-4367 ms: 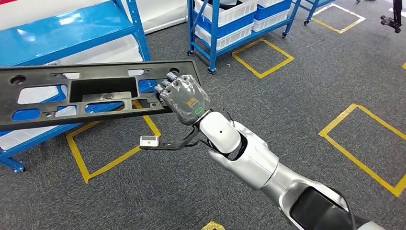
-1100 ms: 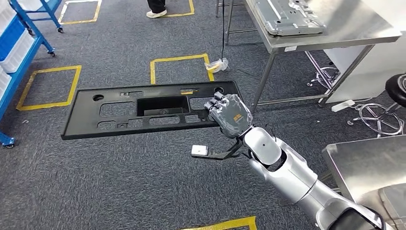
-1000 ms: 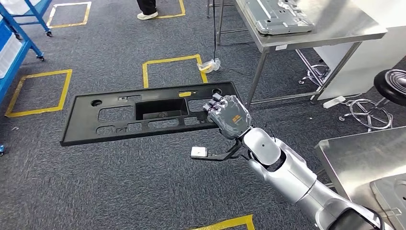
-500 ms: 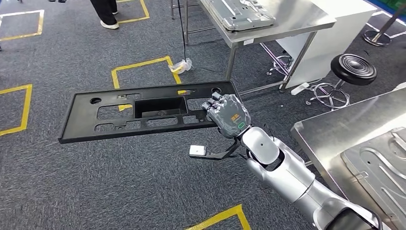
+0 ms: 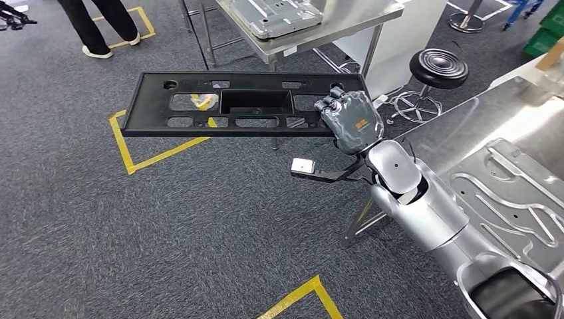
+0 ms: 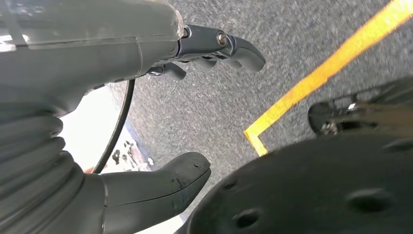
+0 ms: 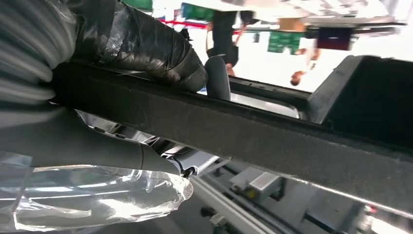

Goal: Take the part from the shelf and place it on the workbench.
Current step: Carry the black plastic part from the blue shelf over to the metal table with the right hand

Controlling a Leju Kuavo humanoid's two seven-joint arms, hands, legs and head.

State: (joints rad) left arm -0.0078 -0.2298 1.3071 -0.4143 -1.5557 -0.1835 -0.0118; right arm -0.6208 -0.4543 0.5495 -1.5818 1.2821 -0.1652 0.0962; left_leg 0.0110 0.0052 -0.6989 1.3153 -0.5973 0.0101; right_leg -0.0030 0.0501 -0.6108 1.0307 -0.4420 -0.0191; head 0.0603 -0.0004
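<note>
Grey carpet [image 5: 133, 226], yellow floor tape [image 5: 143, 159], steel workbench [image 5: 512, 166], right hand [image 5: 351, 121] gripping part [image 5: 233, 103]

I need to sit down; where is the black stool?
In the head view, the black stool stands on the carpet at upper right, beside the white cabinet and just beyond the steel workbench.

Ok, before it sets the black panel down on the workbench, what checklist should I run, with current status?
1. Right hand grips the black panel at one end: ok.
2. Panel roughly level, clear of the floor: ok.
3. Left hand free, fingers apart: ok.
4. Workbench beside the right arm: ok.
5. Free spot on it: cannot tell; a metal sheet part lies there.
6. Person stands away from the panel: ok.
</note>
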